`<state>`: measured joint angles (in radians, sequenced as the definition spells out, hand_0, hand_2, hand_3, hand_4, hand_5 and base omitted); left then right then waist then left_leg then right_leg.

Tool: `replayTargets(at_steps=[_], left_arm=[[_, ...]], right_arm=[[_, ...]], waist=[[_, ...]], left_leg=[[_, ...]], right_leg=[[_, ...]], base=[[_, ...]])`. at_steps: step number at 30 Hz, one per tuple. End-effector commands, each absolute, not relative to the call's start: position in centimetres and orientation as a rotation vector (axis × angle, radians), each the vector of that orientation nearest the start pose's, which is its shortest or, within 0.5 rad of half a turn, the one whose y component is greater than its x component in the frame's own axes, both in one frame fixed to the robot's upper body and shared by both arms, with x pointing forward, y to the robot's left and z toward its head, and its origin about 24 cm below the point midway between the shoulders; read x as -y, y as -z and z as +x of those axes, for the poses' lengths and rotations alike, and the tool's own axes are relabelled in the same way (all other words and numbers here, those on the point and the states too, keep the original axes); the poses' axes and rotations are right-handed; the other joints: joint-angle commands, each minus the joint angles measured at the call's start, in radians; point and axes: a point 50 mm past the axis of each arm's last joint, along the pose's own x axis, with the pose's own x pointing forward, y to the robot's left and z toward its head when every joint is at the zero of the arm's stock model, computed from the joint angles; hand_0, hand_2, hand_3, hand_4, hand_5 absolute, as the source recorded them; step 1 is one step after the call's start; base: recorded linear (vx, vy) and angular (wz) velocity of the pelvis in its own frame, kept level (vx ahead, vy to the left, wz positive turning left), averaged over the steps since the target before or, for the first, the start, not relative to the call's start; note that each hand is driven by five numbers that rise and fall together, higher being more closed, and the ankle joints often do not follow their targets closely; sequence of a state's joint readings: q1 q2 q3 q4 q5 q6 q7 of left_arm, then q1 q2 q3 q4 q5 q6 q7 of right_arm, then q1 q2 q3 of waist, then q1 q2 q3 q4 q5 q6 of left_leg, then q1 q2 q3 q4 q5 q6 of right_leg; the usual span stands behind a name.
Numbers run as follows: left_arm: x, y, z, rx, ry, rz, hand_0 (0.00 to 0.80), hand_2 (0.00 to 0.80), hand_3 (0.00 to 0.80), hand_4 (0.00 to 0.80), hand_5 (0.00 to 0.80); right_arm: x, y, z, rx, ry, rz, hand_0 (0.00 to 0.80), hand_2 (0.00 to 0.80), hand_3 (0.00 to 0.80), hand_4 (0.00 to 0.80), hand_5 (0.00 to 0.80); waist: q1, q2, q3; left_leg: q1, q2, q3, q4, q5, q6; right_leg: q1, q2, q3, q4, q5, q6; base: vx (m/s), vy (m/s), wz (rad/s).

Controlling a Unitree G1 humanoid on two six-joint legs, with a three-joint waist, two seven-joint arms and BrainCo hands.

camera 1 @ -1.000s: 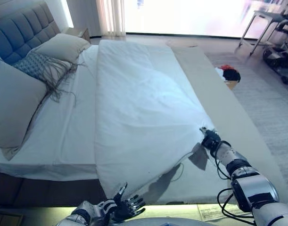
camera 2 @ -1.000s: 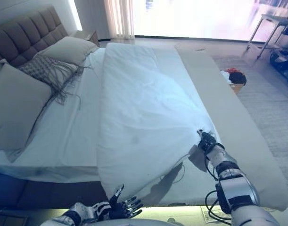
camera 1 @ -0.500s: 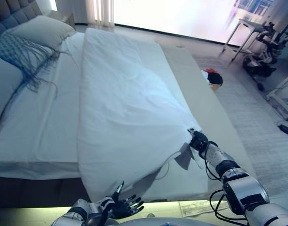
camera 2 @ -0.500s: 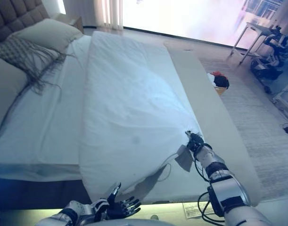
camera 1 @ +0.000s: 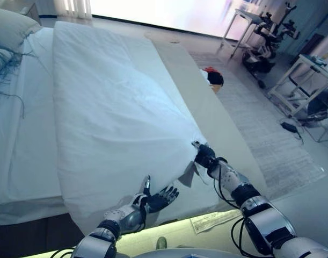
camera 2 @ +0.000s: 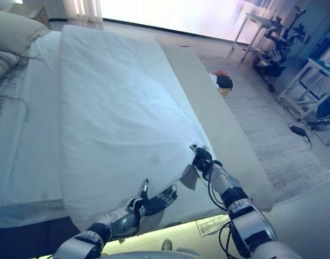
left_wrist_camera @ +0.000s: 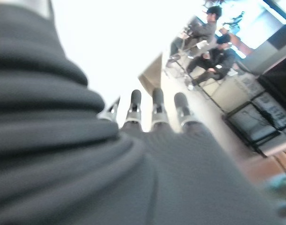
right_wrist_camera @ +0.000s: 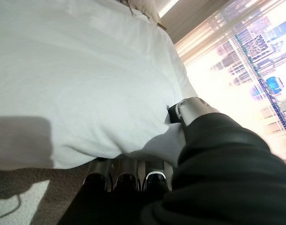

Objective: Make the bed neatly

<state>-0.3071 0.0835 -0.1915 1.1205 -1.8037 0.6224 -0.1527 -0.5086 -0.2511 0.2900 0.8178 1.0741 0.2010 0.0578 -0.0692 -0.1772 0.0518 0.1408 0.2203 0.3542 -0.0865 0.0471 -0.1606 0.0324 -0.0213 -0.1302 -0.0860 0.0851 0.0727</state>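
While the fold is held: the right robot hand (camera 1: pixel 205 156) pinches the white duvet (camera 1: pixel 110 113) at its foot-end corner, fingers curled on the cloth.
Left robot hand (camera 1: pixel 155 198): open, fingers spread, hovering just below the duvet's near edge, touching nothing that I can see.
Duvet position: it lies doubled along the middle of the bed (camera 1: pixel 16 177), leaving bare sheet on the headboard side and a tan band (camera 1: pixel 217 115) along the foot edge.
Step in hand: judged as drawing the corner out toward the foot edge.
Doing it well: keep the pinch firm, pull low and even, and take the near edge with the free hand so the cloth spreads flat.
Hard to see: the right fingertips are buried in cloth; the pillows (camera 2: pixel 13 31) are cut off at the frame edge.
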Motion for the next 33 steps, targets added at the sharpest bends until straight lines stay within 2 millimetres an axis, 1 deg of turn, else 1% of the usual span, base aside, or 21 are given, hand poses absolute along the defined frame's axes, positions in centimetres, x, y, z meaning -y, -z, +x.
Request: replayTargets(at_steps=[1,4,7,10,14,18,20,24,33], left_arm=[[-6.7,6.6,25.7,-0.935,0.053,-1.84,0.0,0.0,0.0,0.0,0.0],[-7.0,6.5,26.0,-0.9,0.028,-1.84,0.0,0.0,0.0,0.0,0.0],[-7.6,7.1,25.9,-0.877,-0.037,-1.841,0.0,0.0,0.0,0.0,0.0],[-8.3,7.8,25.5,-0.868,-0.108,-1.842,0.0,0.0,0.0,0.0,0.0],[-9.6,9.1,24.5,-0.895,-0.228,-1.812,0.0,0.0,0.0,0.0,0.0],[-11.6,10.7,22.6,-0.922,-0.343,-1.783,0.0,0.0,0.0,0.0,0.0],[-12.2,11.2,22.0,-0.924,-0.377,-1.777,0.0,0.0,0.0,0.0,0.0],[-14.4,12.4,20.2,-0.916,-0.482,-1.736,0.0,0.0,0.0,0.0,0.0],[-18.3,13.8,17.0,-0.839,-0.608,-1.68,0.0,0.0,0.0,0.0,0.0]], right_arm=[[15.8,-3.6,34.7,-0.349,-0.194,0.647,0.8,0.8,0.8,0.8,0.8],[16.1,-3.5,34.5,-0.355,-0.19,0.639,0.8,0.8,0.8,0.8,0.8],[16.8,-3.0,34.3,-0.37,-0.175,0.631,0.8,0.8,0.8,0.8,0.8],[17.3,-2.7,34.2,-0.381,-0.156,0.627,0.8,0.8,0.8,0.8,0.8],[17.9,-2.4,34.1,-0.392,-0.136,0.626,0.8,0.8,0.8,0.8,0.8],[18.5,-2.2,34.0,-0.393,-0.12,0.626,0.8,0.8,0.8,0.8,0.8],[18.7,-2.1,33.9,-0.393,-0.118,0.625,0.8,0.8,0.8,0.8,0.8],[19.1,-2.1,33.8,-0.393,-0.111,0.623,0.8,0.8,0.8,0.8,0.8],[20.5,-0.7,32.8,-0.415,-0.072,0.621,0.8,0.8,0.8,0.8,0.8]], waist=[[-0.045,0.004,0.002],[-0.049,0.014,0.005],[-0.045,0.028,0.002],[-0.032,0.043,-0.003],[-0.011,0.053,-0.009],[0.011,0.061,-0.017],[0.018,0.064,-0.018],[0.038,0.072,-0.023],[0.073,0.094,-0.034]], left_leg=[[0.022,0.082,0.003,-0.001,-0.012,-0.004],[0.027,0.079,0.008,-0.001,-0.013,-0.005],[0.027,0.074,0.005,-0.001,-0.01,-0.006],[0.024,0.066,-0.01,-0.001,-0.01,-0.006],[0.02,0.06,-0.038,-0.001,-0.011,-0.006],[0.013,0.055,-0.067,-0.001,-0.01,-0.01],[0.01,0.053,-0.076,-0.001,-0.009,-0.01],[0.003,0.046,-0.098,-0.001,-0.007,-0.012],[-0.006,0.034,-0.139,-0.001,-0.003,-0.012]], right_leg=[[0.013,-0.078,0.01,-0.001,0.013,0.086],[0.016,-0.083,0.008,-0.001,0.011,0.086],[0.019,-0.093,-0.002,-0.001,0.009,0.084],[0.025,-0.104,-0.018,-0.001,0.004,0.083],[0.037,-0.116,-0.047,-0.001,-0.003,0.083],[0.046,-0.126,-0.076,-0.001,-0.009,0.082],[0.049,-0.129,-0.085,-0.001,-0.01,0.082],[0.056,-0.135,-0.105,-0.001,-0.015,0.083],[0.075,-0.147,-0.139,-0.001,-0.026,0.083]], base=[[-0.012,0.025,-0.14],[-0.019,0.031,-0.04],[-0.012,0.058,0.01],[0.006,0.07,0.02],[0.012,0.038,0.13],[0.016,0.024,0.21],[0.007,0.019,0.2],[0.001,0.026,0.1],[-0.007,0.033,0.09]])
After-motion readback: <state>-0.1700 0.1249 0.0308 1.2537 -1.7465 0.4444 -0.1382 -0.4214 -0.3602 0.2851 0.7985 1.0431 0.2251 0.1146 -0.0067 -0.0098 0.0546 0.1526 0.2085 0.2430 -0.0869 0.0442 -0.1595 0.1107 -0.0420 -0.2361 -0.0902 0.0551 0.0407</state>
